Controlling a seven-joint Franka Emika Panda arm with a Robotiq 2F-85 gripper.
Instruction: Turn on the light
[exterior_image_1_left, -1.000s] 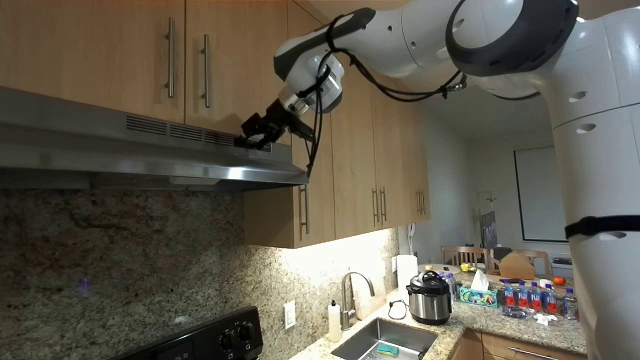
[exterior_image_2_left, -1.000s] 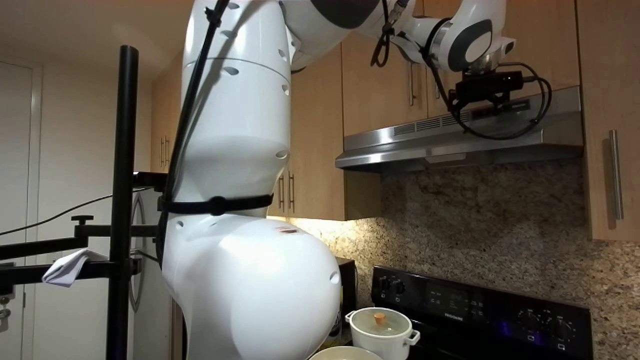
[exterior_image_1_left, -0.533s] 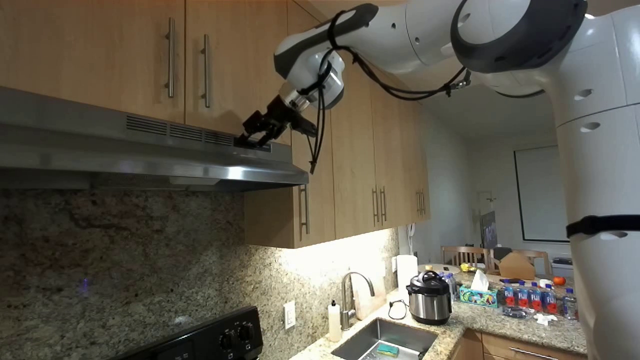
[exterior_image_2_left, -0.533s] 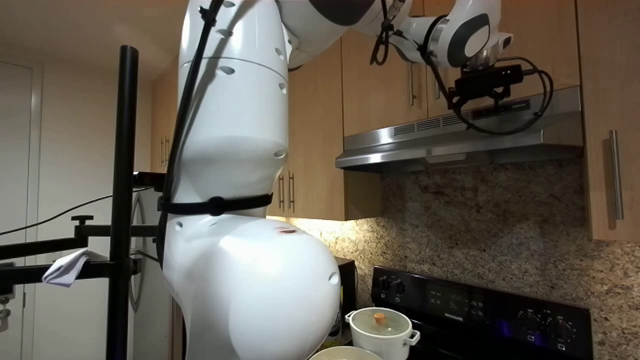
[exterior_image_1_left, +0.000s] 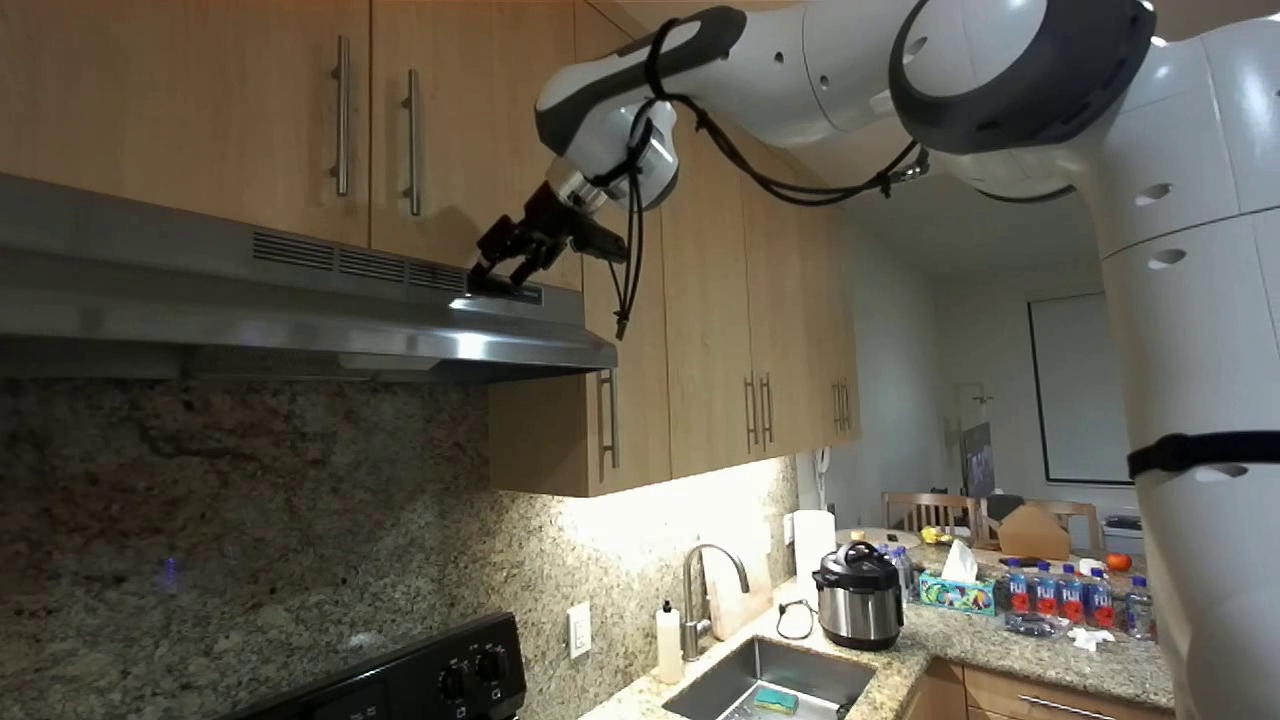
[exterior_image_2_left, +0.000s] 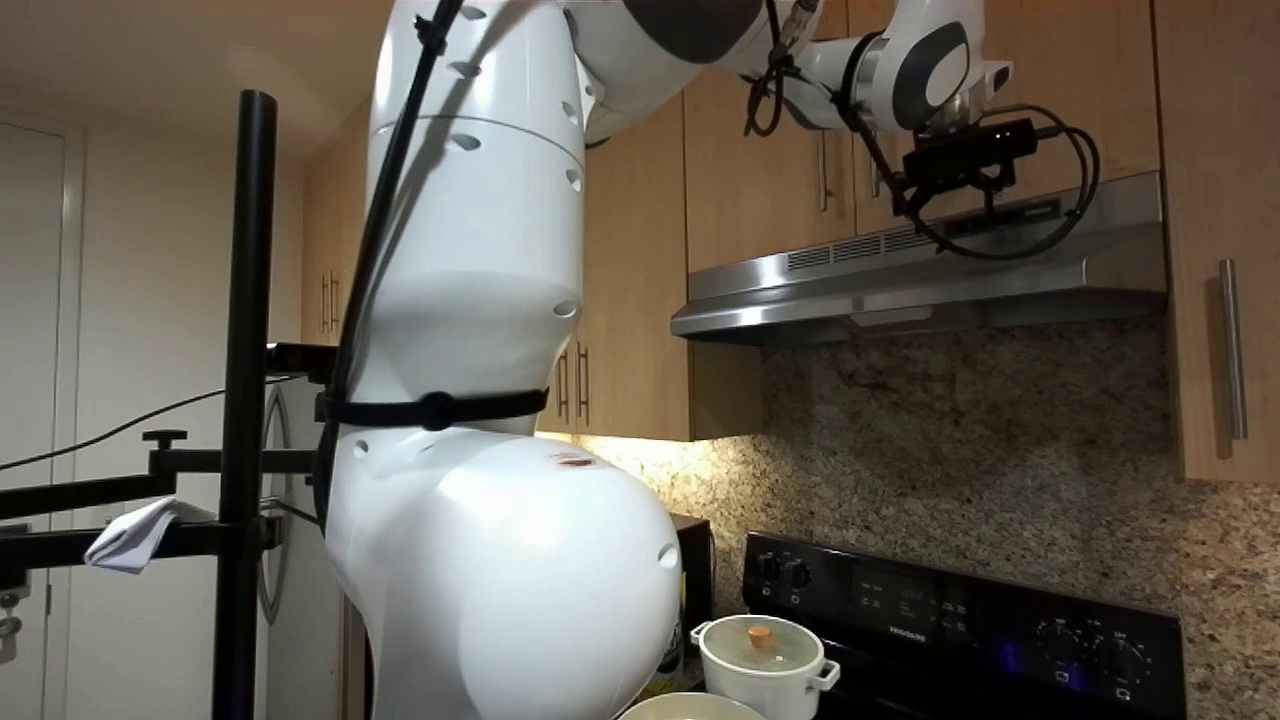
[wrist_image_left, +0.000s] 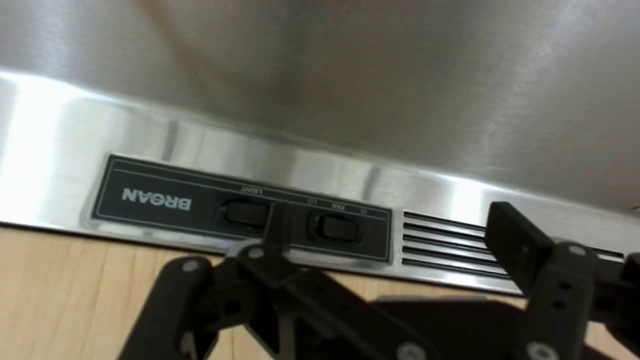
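Jaws spread wide, gripping nothing; one finger (wrist_image_left: 276, 231) appears between light switch (wrist_image_left: 245, 212) and fan switch (wrist_image_left: 338, 228) on panel (wrist_image_left: 205, 192) of range hood (exterior_image_1_left: 300, 310), contact unclear. Spread presumably frees single fingertip to press light switch without bumping neighbour.

The light switch (wrist_image_left: 245, 212), a small black rocker marked LIGHT in inverted letters above, sits below and left of centre in the wrist view, tilted slightly; its setting is unclear.
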